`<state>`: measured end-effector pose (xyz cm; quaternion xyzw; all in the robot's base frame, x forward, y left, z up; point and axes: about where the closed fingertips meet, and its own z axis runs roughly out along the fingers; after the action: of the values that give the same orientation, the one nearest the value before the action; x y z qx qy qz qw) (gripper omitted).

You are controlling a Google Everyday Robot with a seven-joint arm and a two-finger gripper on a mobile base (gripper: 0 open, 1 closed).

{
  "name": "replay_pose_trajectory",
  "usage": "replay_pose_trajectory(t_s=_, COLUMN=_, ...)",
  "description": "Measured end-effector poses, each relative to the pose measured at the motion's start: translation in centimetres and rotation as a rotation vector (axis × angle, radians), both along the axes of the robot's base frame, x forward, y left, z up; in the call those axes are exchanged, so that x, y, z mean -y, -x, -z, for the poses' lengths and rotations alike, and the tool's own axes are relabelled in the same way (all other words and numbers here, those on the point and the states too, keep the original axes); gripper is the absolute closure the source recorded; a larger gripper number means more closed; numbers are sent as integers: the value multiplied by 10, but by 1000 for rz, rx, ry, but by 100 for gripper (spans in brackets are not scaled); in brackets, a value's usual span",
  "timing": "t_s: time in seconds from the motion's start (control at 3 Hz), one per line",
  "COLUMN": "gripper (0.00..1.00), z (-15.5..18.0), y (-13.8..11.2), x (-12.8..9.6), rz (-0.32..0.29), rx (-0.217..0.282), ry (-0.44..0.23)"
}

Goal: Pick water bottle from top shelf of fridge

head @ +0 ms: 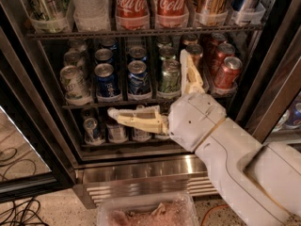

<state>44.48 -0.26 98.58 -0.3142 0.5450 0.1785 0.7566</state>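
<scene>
Position of gripper: the gripper [147, 83] sits in the centre of the frame, in front of the open fridge [141, 173], at the level of the middle and lower racks. It is carried on a white arm [235, 164] that enters from the lower right corner.

State of jaws: spread wide apart and holding nothing. One cream finger points left across the lower rack; the other points up, in front of the cans on the middle rack.

Task item: the water bottle [89, 6] stands upright on the top shelf [141, 32], at the upper left of the frame. Its cap is cut off by the top edge. It is clear and ribbed. It lies well above the jaws and to their left, a full rack higher, with no contact.

Neighbours on the top shelf: two red cola cans [131, 6] stand just right of the water bottle, and a clear bin of cans [44, 8] stands to its left.

Middle rack: blue cans [107, 81], a green can [169, 76] and red cans [228, 72] at the right.

Lower rack: small bottles [91, 128], partly hidden by the left-pointing finger.

Bottom edge of frame: a clear plastic container [146, 213]. Dark cables [19, 206] lie on the floor at the lower left.
</scene>
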Motion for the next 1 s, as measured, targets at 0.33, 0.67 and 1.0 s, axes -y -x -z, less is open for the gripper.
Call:
replay_pose_trajectory(t_s=0.33, gripper=0, z=-11, y=-12, x=-7, rz=1, rx=10, ry=10)
replay_pose_trajectory(t_s=0.67, gripper=0, z=-15, y=-23, x=-18, rz=-17, rx=12, ry=17)
replay_pose_trajectory(t_s=1.0, gripper=0, z=-21, y=-36, x=-22, rz=-24, rx=23, ry=12)
